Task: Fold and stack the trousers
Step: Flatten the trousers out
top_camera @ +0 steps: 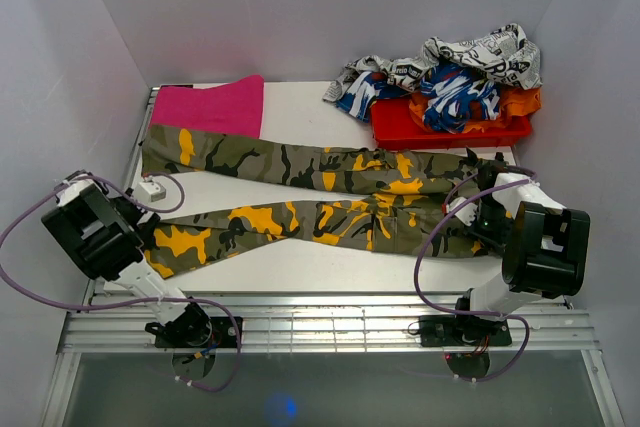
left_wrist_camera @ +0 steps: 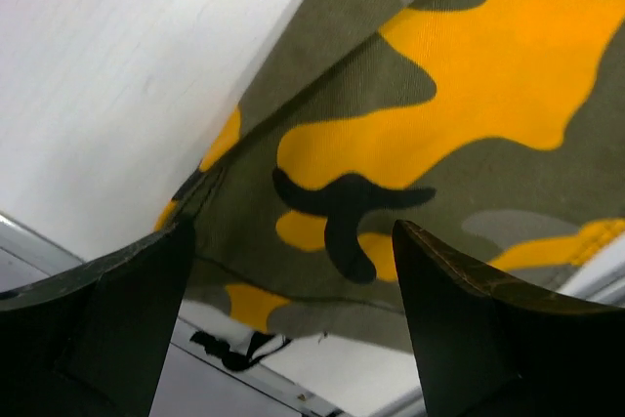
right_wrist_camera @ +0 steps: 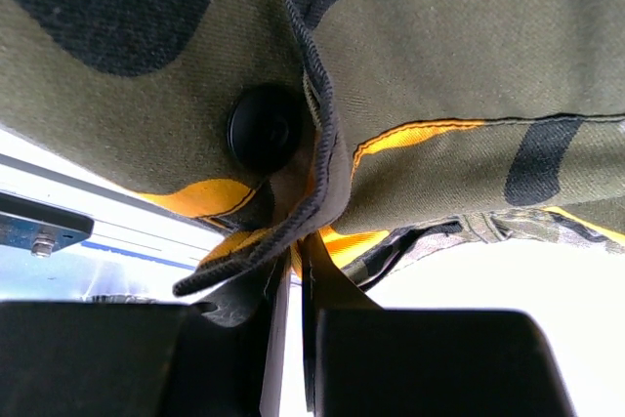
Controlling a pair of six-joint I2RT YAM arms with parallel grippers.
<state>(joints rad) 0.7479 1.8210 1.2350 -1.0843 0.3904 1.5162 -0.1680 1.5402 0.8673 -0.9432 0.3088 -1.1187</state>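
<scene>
Only one pair of trousers, both legs spread, right tool pinching.

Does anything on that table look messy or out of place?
Yes. The camouflage trousers lie unfolded, their two legs splayed apart rather than together. At the back right, a crumpled heap of clothes spills untidily over a red item, not stacked flat.

Newsprint garment: lettering too small, unreadable.
</scene>
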